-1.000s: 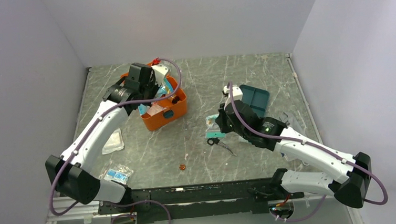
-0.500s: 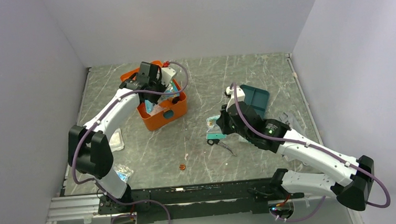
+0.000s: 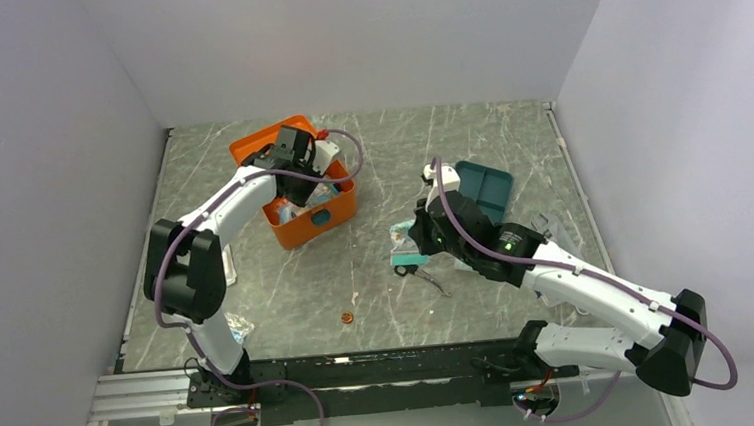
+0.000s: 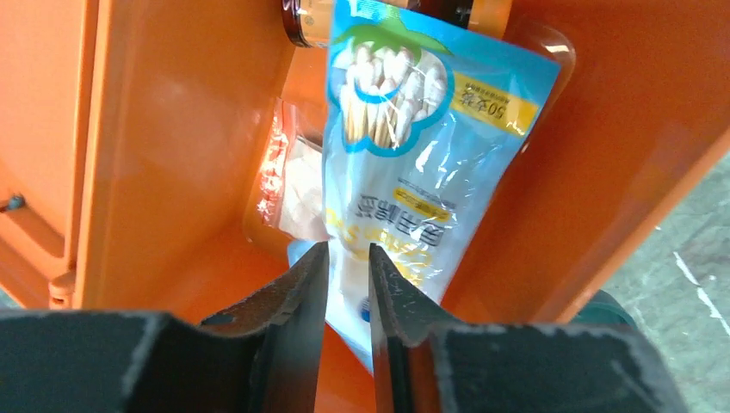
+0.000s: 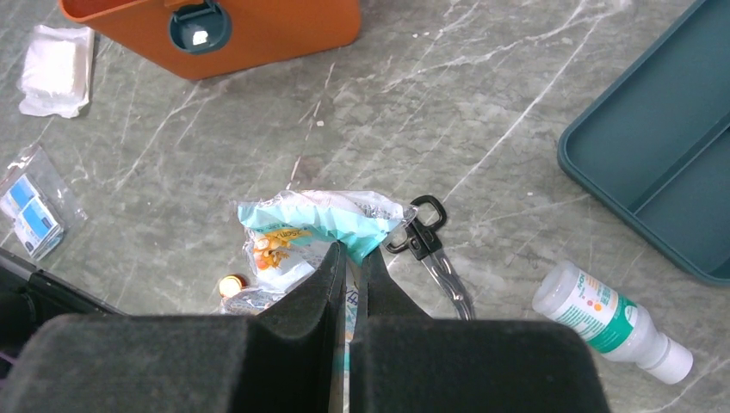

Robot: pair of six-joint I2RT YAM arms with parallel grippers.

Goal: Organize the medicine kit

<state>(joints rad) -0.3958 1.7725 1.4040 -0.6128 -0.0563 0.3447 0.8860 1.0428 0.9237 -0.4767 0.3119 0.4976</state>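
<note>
Toward the left of the table stands the medicine kit point(image 3: 294, 234), an orange rectangular plastic box with its hinged lid thrown open behind it and a round teal latch point(image 3: 321, 217) on the front wall. The left gripper point(image 4: 347, 249) reaches down inside it, jaws a narrow gap apart. The lower end of a glossy blue plastic packet of cotton swabs point(image 4: 405, 155) sits in that gap, with no visible pinch on it, and the packet leans against the box's inner wall. The box looks stiff, light and smooth-sided, so it would probably slide if nudged. A bare stretch of rim seems the surest place to take it, or the lid's free edge for closing. Right of centre, the right gripper point(image 5: 351, 249) is closed on the edge of a crinkled teal-and-clear plastic packet point(image 5: 318, 215), beside black-handled scissors point(image 5: 426, 237). Further right are a white plastic bottle point(image 5: 611, 318) and a flat teal divided tray point(image 3: 487, 187).
</note>
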